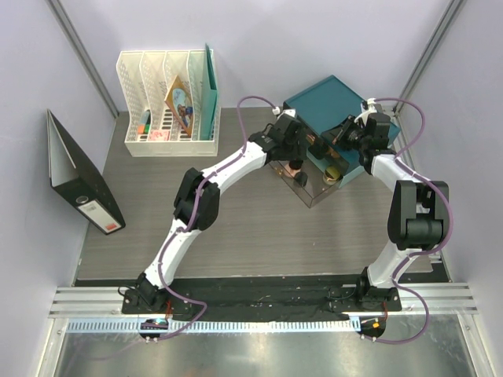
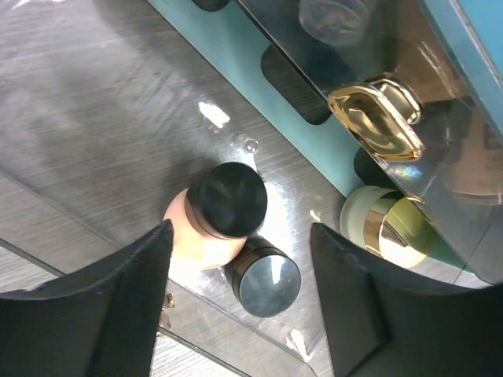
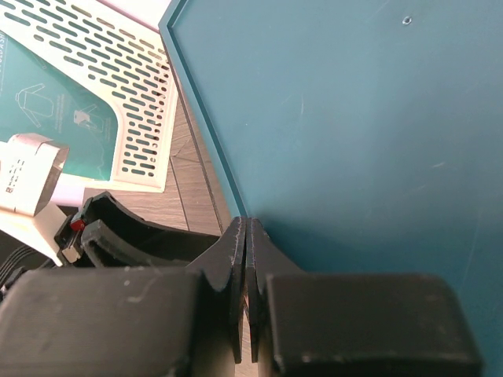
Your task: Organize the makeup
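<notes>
A peach tube with a black cap stands inside a clear acrylic organiser, touching a black pot. Further in are a pale jar with a gold band and the upper drawer's gold handle. My left gripper hangs open above the tube and pot, one finger on each side, touching neither. In the top view it is over the organiser's near-left part. My right gripper is shut on nothing, over the teal box.
The teal box sits behind the organiser at the back right. A white file rack with papers stands at the back left. A black binder leans against the left wall.
</notes>
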